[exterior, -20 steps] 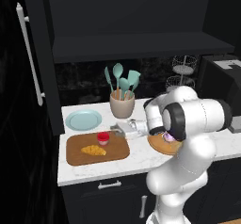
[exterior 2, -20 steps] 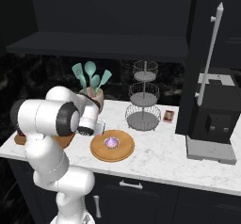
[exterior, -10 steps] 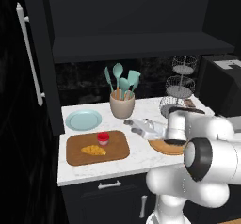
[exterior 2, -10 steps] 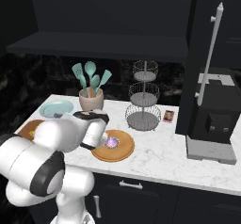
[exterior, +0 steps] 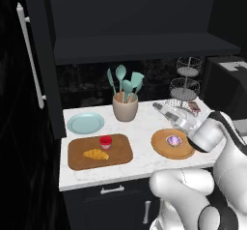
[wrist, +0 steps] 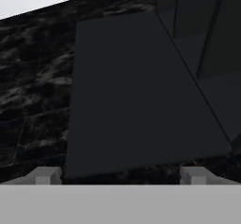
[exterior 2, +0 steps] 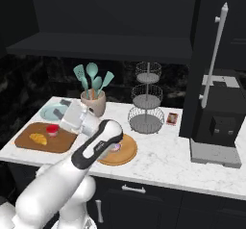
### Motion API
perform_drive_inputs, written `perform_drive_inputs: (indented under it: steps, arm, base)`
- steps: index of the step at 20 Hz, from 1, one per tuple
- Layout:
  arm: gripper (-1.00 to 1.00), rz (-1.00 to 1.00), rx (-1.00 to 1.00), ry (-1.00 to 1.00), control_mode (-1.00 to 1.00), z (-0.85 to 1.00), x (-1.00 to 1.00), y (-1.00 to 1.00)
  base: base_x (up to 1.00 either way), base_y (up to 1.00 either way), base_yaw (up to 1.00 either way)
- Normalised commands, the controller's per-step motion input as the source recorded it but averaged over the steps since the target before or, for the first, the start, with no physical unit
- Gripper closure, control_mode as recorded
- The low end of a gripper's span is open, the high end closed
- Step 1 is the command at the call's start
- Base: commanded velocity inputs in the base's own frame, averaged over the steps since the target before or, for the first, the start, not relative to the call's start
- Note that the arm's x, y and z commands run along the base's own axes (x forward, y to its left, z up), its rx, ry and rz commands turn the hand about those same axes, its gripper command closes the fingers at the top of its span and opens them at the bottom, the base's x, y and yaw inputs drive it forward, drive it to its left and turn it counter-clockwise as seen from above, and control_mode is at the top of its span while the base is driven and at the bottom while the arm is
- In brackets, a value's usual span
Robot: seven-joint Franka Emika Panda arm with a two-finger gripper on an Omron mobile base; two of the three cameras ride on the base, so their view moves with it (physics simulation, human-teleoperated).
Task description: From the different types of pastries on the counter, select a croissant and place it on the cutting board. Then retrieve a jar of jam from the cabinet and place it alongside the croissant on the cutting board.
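A: Where is the gripper (exterior: 159, 107)?

B: Raised over the counter in front of the crock, between the board and the round plate. In the hand view its tips sit wide apart with nothing between them, facing the dark backsplash and the cabinet (wrist: 141, 91).

A: And the task's things?

B: The croissant (exterior: 96, 154) lies on the board (exterior: 120, 152), near the left front of the counter. The jar (exterior: 105, 141) stands on the board too, just behind the croissant. Whether they touch is hard to tell at this size; they look barely apart.

A: So it seems done. What could still go wrong?

B: Mostly the arm's own sweep. Its elbow hangs low beside the round plate (exterior: 161, 147) with the cupcake (exterior: 173, 140), so a careless retreat could shove that plate toward the edge. Swinging the hand toward the wall could clip the crock's utensils (exterior: 125, 83), and swinging low over the board could topple the jar or knock the croissant off.
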Motion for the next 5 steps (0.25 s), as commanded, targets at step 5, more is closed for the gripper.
perform_drive_inputs:
  steps: [5]
  arm:
    - [-1.0, -0.25, 0.31, 0.06, -1.0, 0.75, -1.0, -0.52]
  base:
    - [0.0, 0.0, 0.0]
